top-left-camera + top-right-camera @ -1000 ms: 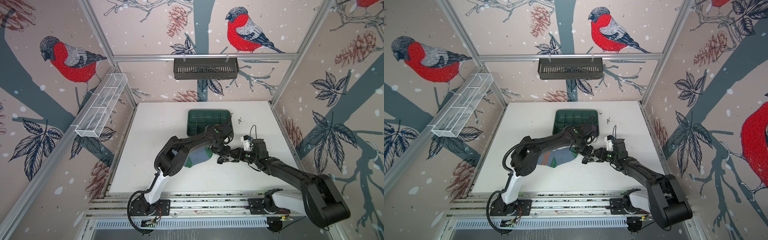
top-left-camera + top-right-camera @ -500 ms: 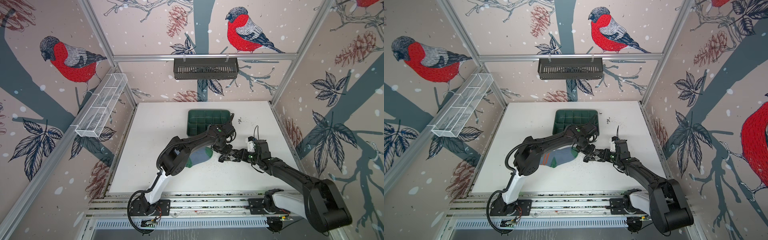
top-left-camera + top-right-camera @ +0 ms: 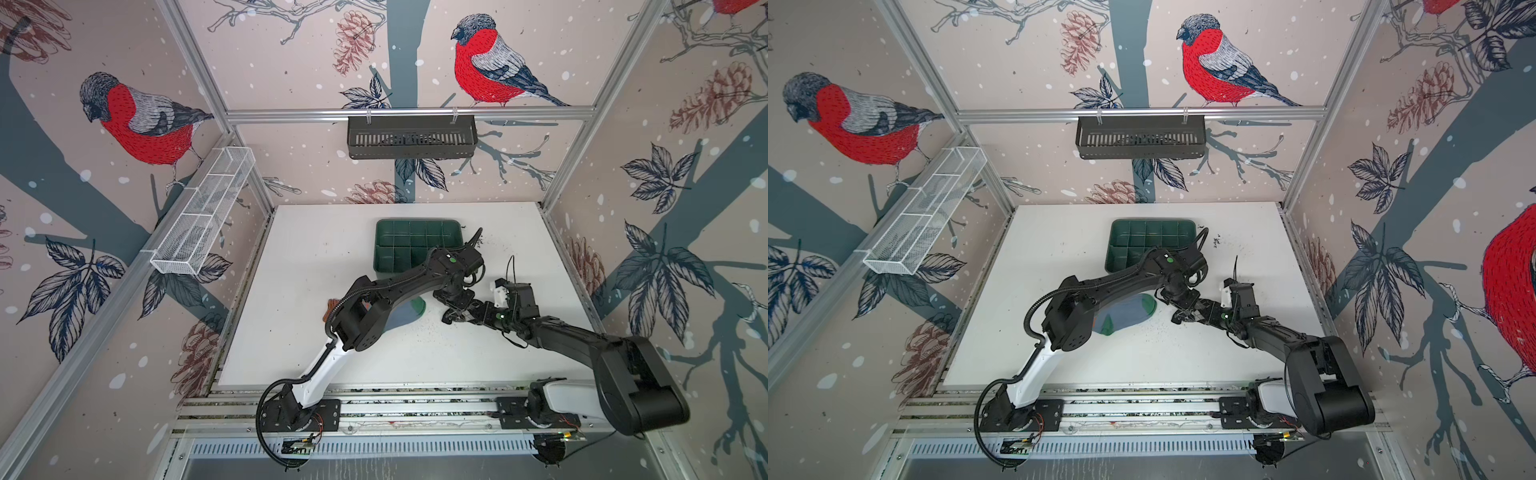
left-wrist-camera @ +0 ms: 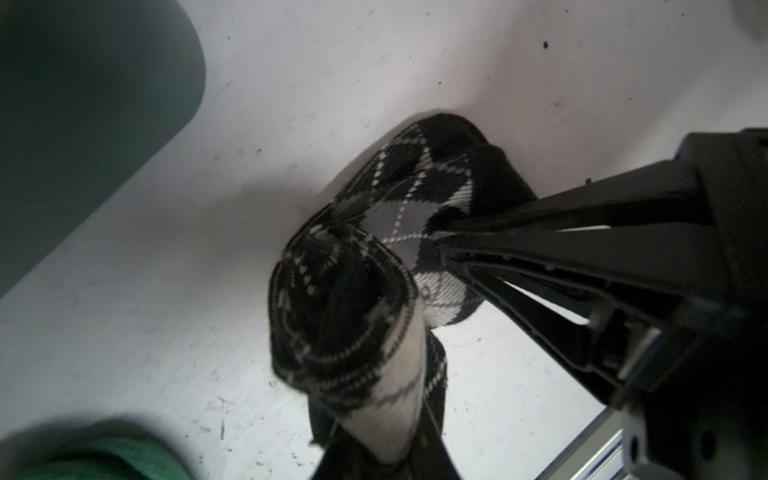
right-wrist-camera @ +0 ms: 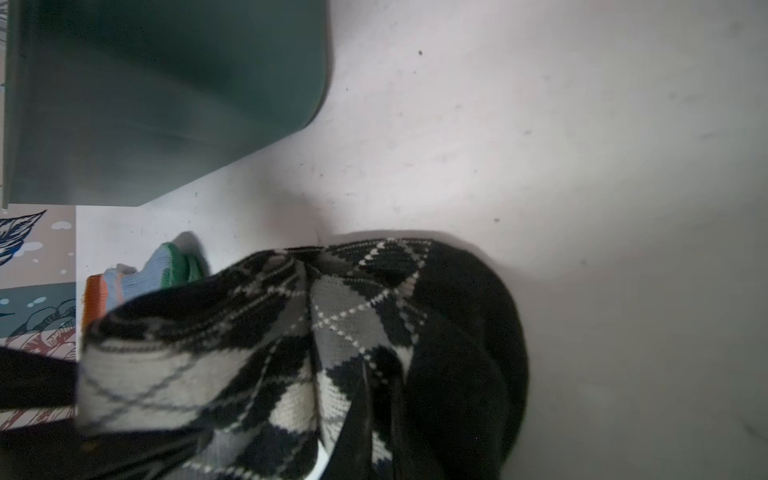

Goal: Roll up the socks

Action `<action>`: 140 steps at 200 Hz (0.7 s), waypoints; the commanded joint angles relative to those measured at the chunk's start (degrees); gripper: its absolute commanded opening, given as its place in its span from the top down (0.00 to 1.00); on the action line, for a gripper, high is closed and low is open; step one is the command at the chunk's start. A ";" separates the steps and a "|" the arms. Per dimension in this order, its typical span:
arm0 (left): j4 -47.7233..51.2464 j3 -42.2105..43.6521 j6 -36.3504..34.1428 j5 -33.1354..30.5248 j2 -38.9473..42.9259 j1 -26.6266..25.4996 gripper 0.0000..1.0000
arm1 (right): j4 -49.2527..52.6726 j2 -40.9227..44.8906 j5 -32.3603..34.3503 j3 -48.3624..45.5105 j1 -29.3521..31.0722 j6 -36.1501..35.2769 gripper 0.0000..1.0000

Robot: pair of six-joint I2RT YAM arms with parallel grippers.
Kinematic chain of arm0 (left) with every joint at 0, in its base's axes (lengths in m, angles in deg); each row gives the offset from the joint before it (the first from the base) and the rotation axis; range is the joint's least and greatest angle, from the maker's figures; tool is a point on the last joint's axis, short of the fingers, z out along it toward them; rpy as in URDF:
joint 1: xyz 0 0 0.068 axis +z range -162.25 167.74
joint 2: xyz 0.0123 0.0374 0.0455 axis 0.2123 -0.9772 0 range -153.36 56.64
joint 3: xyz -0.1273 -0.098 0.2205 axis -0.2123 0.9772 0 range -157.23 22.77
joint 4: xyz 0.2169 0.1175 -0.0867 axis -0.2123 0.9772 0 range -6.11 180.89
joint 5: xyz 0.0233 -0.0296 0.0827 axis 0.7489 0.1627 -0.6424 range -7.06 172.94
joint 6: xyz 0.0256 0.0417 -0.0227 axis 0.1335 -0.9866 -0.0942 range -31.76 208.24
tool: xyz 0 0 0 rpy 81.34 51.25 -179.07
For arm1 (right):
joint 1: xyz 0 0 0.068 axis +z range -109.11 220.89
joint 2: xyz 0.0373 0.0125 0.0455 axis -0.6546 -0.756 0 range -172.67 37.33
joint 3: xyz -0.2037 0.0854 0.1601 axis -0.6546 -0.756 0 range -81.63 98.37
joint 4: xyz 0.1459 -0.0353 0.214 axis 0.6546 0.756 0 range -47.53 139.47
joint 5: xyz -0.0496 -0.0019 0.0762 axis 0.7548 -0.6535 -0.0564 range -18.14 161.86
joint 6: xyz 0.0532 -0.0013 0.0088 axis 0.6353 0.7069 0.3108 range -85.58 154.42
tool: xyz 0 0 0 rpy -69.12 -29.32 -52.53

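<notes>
The black-grey-white argyle knit sock (image 4: 345, 316) is bunched into a thick roll between my two grippers. It sits over the white tabletop (image 3: 311, 291), just off the near right corner of the dark green compartment tray (image 3: 415, 245).

My left gripper (image 4: 382, 453) is clamped on one end of the roll, with the white-and-black fabric squeezed between its fingers. My right gripper (image 4: 438, 239) comes in from the side, and its fingers are drawn together on a fold of the grey diamonds. The right wrist view shows the same pinch, with the sock (image 5: 291, 353) filling the foreground.

In both top views the two grippers meet tip to tip and hide nearly all of the roll, so I cannot tell whether it touches the table or hangs just above it.

The light blue knit sock with orange cuff and green toe (image 3: 1125, 313) lies flat on the table to the left of the grippers, partly under my left arm. Its green toe (image 3: 1148, 304) points toward the argyle roll — near it, yet apart.

Dark specks are scattered over the tabletop around both socks. A white wire-mesh basket (image 3: 203, 216) hangs on the left wall, and a dark slotted basket (image 3: 411, 137) hangs on the back rail.
</notes>
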 commanded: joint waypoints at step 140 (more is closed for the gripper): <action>-2.99 -4.63 -1.42 11.09 -3.45 0.02 0.73 | -2.25 -1.83 -2.51 -0.65 0.03 0.65 0.89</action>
